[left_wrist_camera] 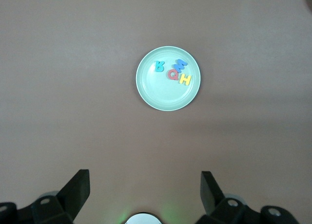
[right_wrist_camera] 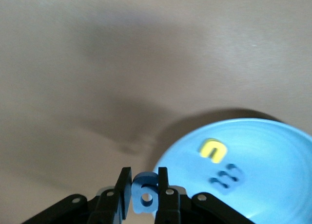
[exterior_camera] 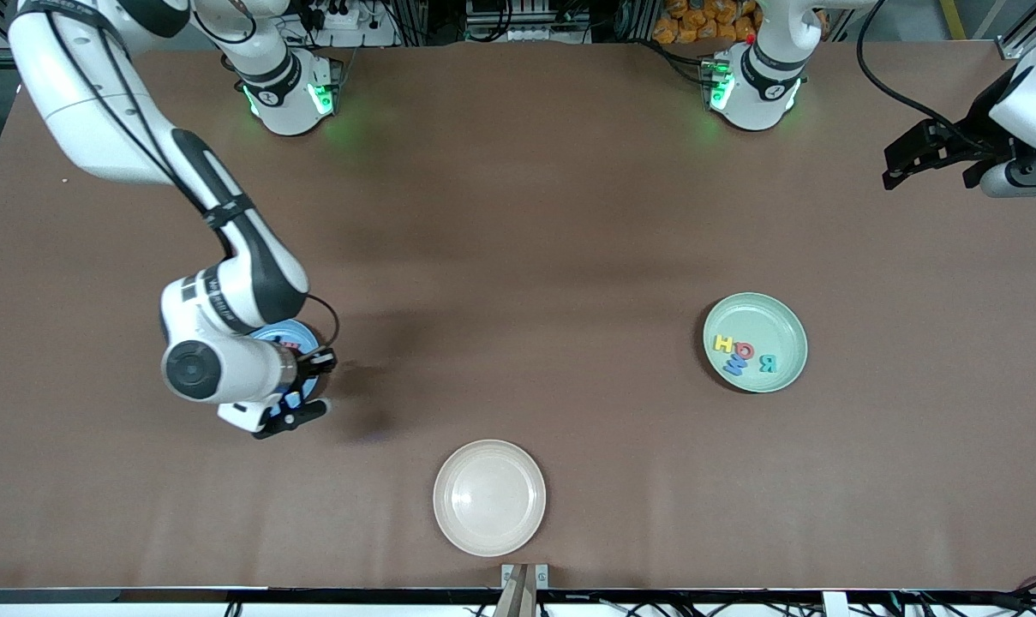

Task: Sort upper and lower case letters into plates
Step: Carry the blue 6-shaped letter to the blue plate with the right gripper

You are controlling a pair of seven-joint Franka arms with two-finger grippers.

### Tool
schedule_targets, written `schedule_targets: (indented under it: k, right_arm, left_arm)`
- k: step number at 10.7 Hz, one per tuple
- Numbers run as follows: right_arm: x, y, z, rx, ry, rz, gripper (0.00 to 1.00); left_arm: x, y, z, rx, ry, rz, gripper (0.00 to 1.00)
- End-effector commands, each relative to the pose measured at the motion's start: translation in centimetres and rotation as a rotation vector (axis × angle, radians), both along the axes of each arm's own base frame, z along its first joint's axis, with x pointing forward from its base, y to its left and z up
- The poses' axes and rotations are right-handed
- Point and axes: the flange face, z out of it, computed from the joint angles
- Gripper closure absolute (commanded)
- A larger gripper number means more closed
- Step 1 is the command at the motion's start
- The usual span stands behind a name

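My right gripper [right_wrist_camera: 145,192] is shut on a small blue foam letter [right_wrist_camera: 145,195] with a round hole, just above the rim of the blue plate [right_wrist_camera: 263,146]. A yellow letter [right_wrist_camera: 213,150] and a dark blue letter [right_wrist_camera: 226,178] lie in that plate. In the front view the right arm hides most of the blue plate [exterior_camera: 302,332]. The mint green plate [exterior_camera: 783,321] toward the left arm's end holds a yellow H [exterior_camera: 723,344], red Q [exterior_camera: 744,350], teal R [exterior_camera: 767,362] and a blue letter [exterior_camera: 734,368]. My left gripper [exterior_camera: 899,169] waits open, high off that end of the table.
An empty cream-beige plate [exterior_camera: 489,497] sits near the table's front edge, midway between the two arms' ends. The left wrist view looks down on the mint green plate [left_wrist_camera: 168,95] from well above. Brown tabletop surrounds all the plates.
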Motion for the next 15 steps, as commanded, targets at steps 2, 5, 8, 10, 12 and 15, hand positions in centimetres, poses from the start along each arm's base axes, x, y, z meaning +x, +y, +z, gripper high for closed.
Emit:
schedule_targets:
  k: [2,5,8,10,12,15]
  right_arm:
    - [-0.1,-1.7,-0.2,0.018,0.006,0.061,0.62]
    - [-0.2,-1.8,-0.3,0.016,0.015,0.03,0.0]
    - [-0.3,-1.0,0.1,-0.002,0.013,-0.025,0.0]
    - [-1.3,-0.4,0.5,-0.025,0.024,-0.127,0.0]
    - [-3.4,1.3,2.4,-0.08,0.004,-0.208,0.0]
    - [-7.0,1.5,3.8,-0.099,-0.083,-0.181,0.0]
  left_arm:
    - [-0.3,0.4,0.9,0.021,-0.018,0.022,0.0]
    - [-0.2,0.3,1.7,0.021,-0.036,0.016,0.0]
    - [-0.1,0.7,1.7,0.024,-0.038,0.018,0.0]
    - [-0.1,0.6,1.7,0.029,-0.039,0.015,0.0]
    - [-0.1,0.8,1.8,0.027,-0.04,0.021,0.0]
    - [-0.2,0.3,1.8,0.027,-0.04,0.017,0.0]
